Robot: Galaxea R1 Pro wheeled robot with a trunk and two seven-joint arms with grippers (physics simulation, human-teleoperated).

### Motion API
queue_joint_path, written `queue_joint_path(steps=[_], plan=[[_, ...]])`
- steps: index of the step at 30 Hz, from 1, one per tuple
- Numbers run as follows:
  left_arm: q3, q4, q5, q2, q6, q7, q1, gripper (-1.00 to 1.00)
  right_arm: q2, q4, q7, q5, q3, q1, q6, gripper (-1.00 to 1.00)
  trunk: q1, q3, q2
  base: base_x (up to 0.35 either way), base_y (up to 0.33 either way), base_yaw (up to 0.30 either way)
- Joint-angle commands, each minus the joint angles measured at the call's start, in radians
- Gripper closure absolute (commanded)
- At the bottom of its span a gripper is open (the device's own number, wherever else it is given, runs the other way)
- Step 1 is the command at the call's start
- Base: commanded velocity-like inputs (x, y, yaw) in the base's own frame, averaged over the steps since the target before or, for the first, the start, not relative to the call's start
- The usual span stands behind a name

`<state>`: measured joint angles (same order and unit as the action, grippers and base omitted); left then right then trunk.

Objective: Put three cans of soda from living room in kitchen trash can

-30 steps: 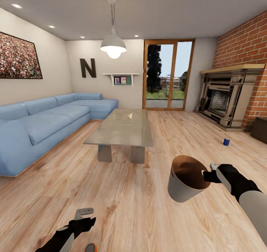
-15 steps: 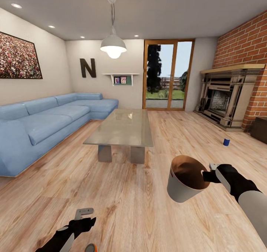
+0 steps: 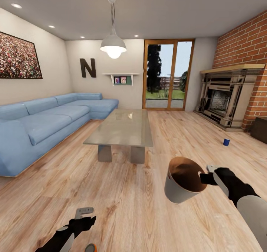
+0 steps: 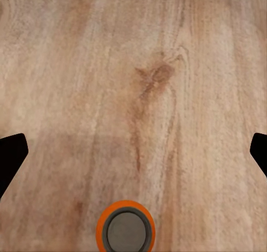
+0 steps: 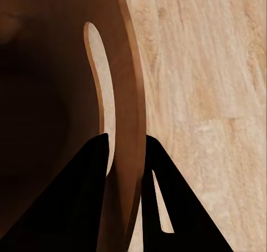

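**Right gripper holds trash can by its rim; left gripper spread over orange can**

Right gripper (image 3: pixel 203 178) is clamped on the trash can (image 3: pixel 181 181), one finger inside the brown wall and one outside; the can tilts, mouth toward the camera, clear of the wood floor (image 3: pixel 122 200). Left gripper (image 3: pixel 84 214) hangs low with its jaws wide apart, nothing between them. Orange soda can (image 4: pixel 125 229) stands upright on the floor under it. Dark blue soda can (image 3: pixel 226 142) stands on the floor near the fireplace (image 3: pixel 226 100). Coffee table (image 3: pixel 122 128) and blue sofa (image 3: pixel 48 122) lie beyond.
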<state>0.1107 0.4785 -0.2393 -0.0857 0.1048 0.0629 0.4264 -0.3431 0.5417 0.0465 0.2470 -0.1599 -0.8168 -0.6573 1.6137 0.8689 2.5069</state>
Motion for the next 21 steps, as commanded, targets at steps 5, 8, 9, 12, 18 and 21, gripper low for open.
queue_joint_path(steps=[5, 8, 9, 12, 18, 21], plan=[[0.000, 0.000, 0.000, 0.000, 0.000, 0.000, 0.000, -1.00, 0.000, 0.026, 0.015, -0.016, 0.021, -0.001, 0.021, 1.00, 0.000, 0.000, 0.000, 0.000, 0.000, 0.000], [0.000, 0.000, 0.000, 0.000, 0.000, 0.000, 0.000, -1.00, 0.000, 0.040, 0.021, -0.028, 0.031, -0.001, 0.021, 1.00, 0.000, 0.000, 0.000, 0.000, 0.000, 0.000], [0.000, 0.000, 0.000, 0.000, 0.000, 0.000, 0.000, -1.00, 0.000, 0.045, 0.022, -0.032, 0.034, -0.001, 0.021, 1.00, 0.000, 0.000, 0.000, 0.000, 0.000, 0.000], [0.000, 0.000, 0.000, 0.000, 0.000, 0.000, 0.000, -1.00, 0.000, 0.060, 0.028, -0.044, 0.034, -0.001, 0.021, 1.00, 0.000, 0.000, 0.000, 0.000, 0.000, 0.000], [0.000, 0.000, 0.000, 0.000, 0.000, 0.000, 0.000, -1.00, 0.000, 0.088, 0.038, -0.063, 0.034, -0.001, 0.021, 1.00, 0.000, 0.000, 0.000, 0.000, 0.000, 0.000], [0.002, -0.001, 0.000, 0.004, -0.007, 0.000, 0.000, -1.00, 0.011, 0.102, 0.028, -0.079, 0.010, -0.016, 0.034, 1.00, 0.000, 0.000, 0.000, 0.000, 0.000, 0.000]])
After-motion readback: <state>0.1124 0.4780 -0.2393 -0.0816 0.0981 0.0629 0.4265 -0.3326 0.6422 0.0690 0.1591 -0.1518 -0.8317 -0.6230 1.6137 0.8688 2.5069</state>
